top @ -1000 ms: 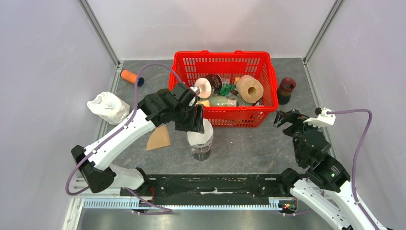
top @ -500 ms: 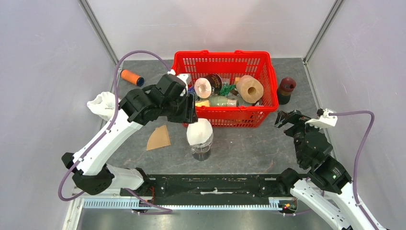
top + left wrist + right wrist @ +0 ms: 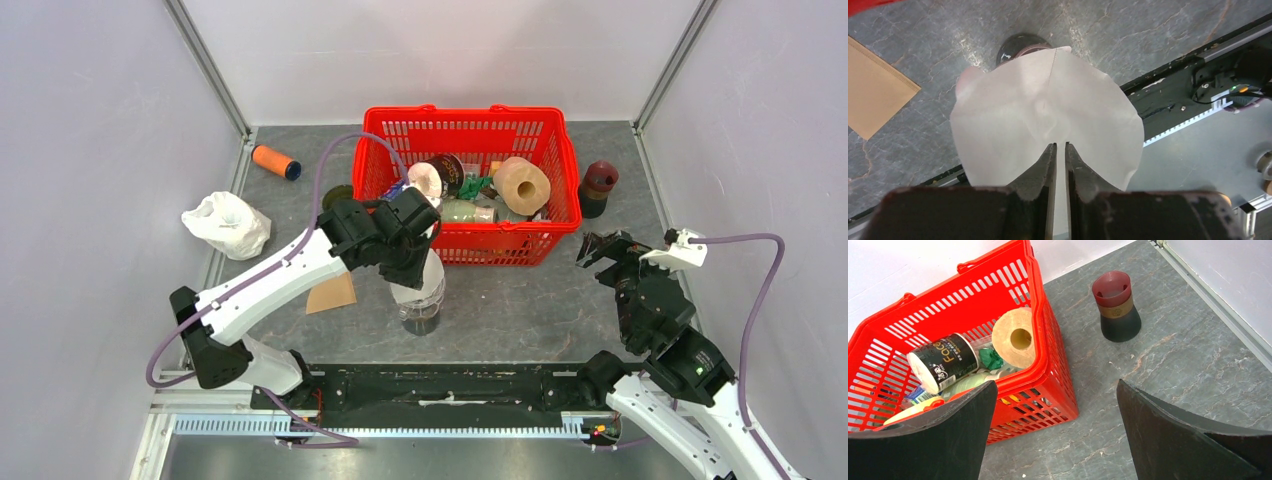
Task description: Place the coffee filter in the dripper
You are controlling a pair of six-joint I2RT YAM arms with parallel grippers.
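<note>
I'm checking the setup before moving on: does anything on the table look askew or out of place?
Yes. The white filter sits off-centre over the dripper, with the dark base of the glass vessel below showing on one side only; it seems draped on top rather than pressed in. A second, brown filter lies flat on the table beside it.

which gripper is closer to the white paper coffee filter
Left. The left gripper is directly over the white paper coffee filter; the right gripper sits well off to its right, beside the red plastic basket.
</note>
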